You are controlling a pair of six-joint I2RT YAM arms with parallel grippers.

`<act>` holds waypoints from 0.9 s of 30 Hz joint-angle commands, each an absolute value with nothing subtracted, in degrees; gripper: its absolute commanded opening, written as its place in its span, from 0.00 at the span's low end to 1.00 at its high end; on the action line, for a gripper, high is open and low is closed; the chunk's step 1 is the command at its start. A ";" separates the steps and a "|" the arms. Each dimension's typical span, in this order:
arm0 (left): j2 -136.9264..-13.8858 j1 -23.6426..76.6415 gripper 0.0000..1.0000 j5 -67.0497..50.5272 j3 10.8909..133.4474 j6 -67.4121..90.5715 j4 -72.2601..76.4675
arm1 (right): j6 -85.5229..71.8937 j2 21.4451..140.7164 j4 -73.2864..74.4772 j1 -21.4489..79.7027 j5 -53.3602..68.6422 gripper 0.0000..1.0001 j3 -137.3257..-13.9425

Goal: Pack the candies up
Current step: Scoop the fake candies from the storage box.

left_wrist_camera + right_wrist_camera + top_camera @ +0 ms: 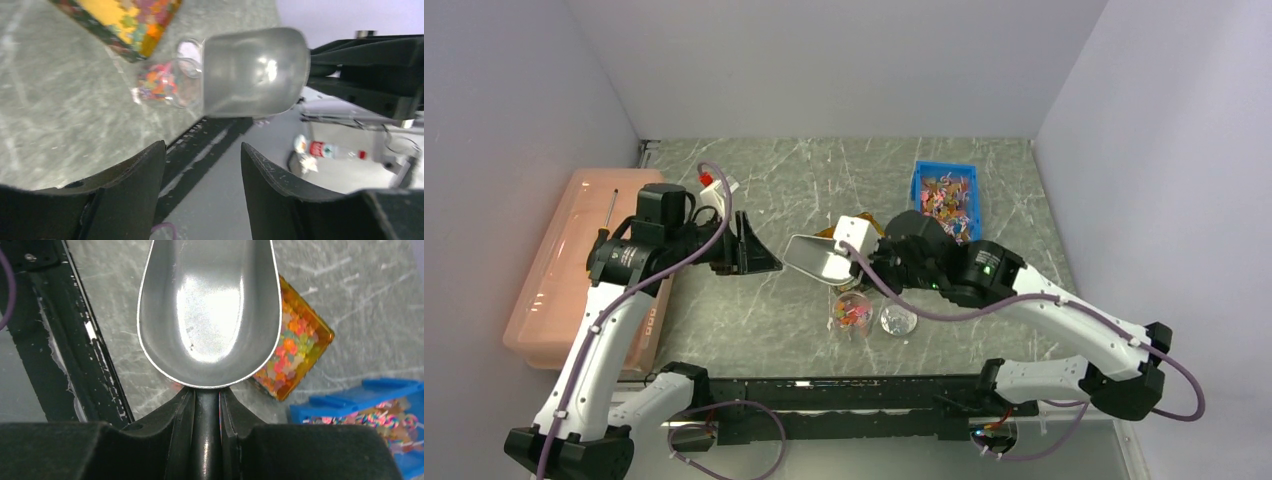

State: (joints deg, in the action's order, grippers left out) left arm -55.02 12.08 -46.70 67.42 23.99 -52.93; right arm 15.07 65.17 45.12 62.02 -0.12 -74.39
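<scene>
My right gripper [206, 392] is shut on the black handle of a metal scoop [210, 310], whose bowl is empty; in the top view the scoop [817, 258] hangs above the table, left of the right gripper [871, 264]. Small orange, yellow, red and green candies [292, 347] fill an amber tray just beyond the scoop. More candies sit in a small clear jar [852, 313], also in the left wrist view [159, 82]. My left gripper [759, 256] is open and empty, pointing at the scoop [255, 70] from the left; its midpoint [202, 150] is over the table, well behind its front edge.
A blue bin [944, 197] of mixed coloured pieces stands at the back right, also in the right wrist view [370, 405]. A second clear round piece [897, 320] lies right of the jar. A pink lidded box [564, 265] runs along the left edge.
</scene>
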 commanded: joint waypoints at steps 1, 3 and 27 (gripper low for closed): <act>-53.40 11.83 0.62 -31.82 69.14 19.74 -55.37 | 10.79 69.11 50.38 56.79 2.64 0.00 -80.47; -52.12 11.81 0.64 -27.31 68.48 19.04 -55.65 | 9.23 71.56 52.61 54.50 3.65 0.00 -81.73; -43.68 15.96 0.65 -11.56 59.06 13.95 -48.85 | -9.76 98.16 79.20 40.71 1.26 0.00 -97.83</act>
State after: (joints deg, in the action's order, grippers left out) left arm -44.95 13.32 -14.57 58.46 15.51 -51.11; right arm -6.48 96.16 73.63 41.69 1.56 -94.11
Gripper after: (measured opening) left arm 0.642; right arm 0.243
